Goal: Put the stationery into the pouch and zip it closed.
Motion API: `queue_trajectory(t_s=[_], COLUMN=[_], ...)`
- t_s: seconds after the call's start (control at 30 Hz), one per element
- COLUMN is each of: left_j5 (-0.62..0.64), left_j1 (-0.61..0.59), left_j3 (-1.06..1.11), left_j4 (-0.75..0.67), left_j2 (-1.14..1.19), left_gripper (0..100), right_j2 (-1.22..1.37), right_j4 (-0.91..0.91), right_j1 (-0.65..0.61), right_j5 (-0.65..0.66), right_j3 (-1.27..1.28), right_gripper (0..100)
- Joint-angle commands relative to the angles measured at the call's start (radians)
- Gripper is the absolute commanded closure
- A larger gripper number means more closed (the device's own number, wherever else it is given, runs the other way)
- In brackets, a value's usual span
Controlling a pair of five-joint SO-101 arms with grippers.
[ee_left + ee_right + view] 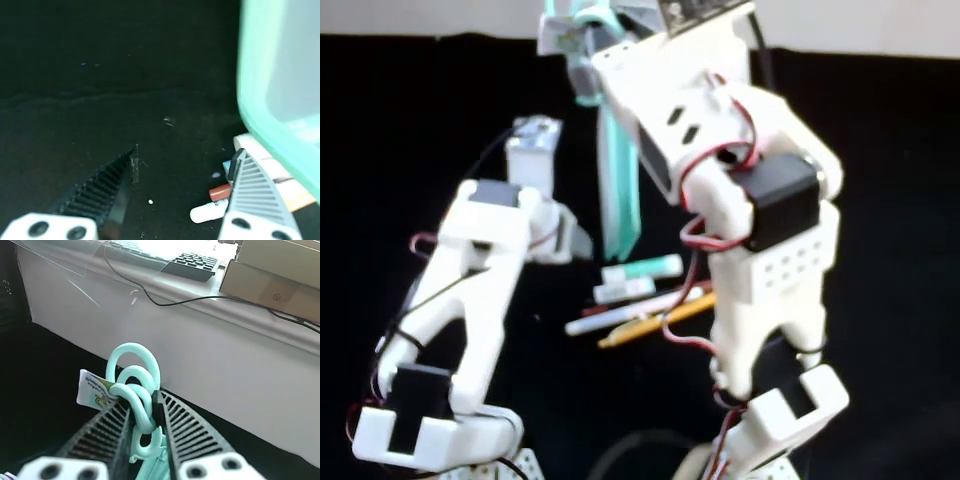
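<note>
While the right gripper (143,400) is pinching the mint-green loops (134,377) at the top of the pouch (618,190), its jaws are sitting nearly closed with just those loops between them, and a small paper tag (92,390) is sticking out right beside them. So the pouch is hanging in the air off that gripper, dangling over the black table (410,120) with its lower end floating just above the stationery pile (640,300). That pile is lying on the table between the two arms in the high view: a mint-and-white marker (642,268), a shorter white one (625,291) just beside it, then a long white pen (610,321) and a yellow pencil (665,318) lying close together, with something reddish poking out between them, can't tell what exactly. The left gripper (189,150) is hovering low over the table with its jaws spread wide and nothing in them. In its wrist view one fingertip is sitting right over the end of the pile, where bits of the pens are peeking out, and the pouch's mint edge is looming close on that same side. Honestly can't tell if the zip is open or closed. Behind the table, a keyboard (192,262), a cardboard box (270,275) and a cable (200,301) are sitting on a pale desk.
</note>
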Motion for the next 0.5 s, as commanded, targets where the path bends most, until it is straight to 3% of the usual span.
queue_trajectory(t_s=[0.0, 0.47], left_j5=[0.066, 0.075], left_j1=[-0.113, -0.183], left_j3=[-0.038, -0.051], left_j4=[-0.002, -0.008], left_j2=[-0.012, -0.013], left_gripper=[69, 69], right_j2=[-0.047, -0.205], right_j4=[0.004, 0.045], right_j1=[-0.013, -0.044], right_j5=[-0.008, -0.003], right_j3=[-0.007, -0.007], right_gripper=[99.2, 99.2])
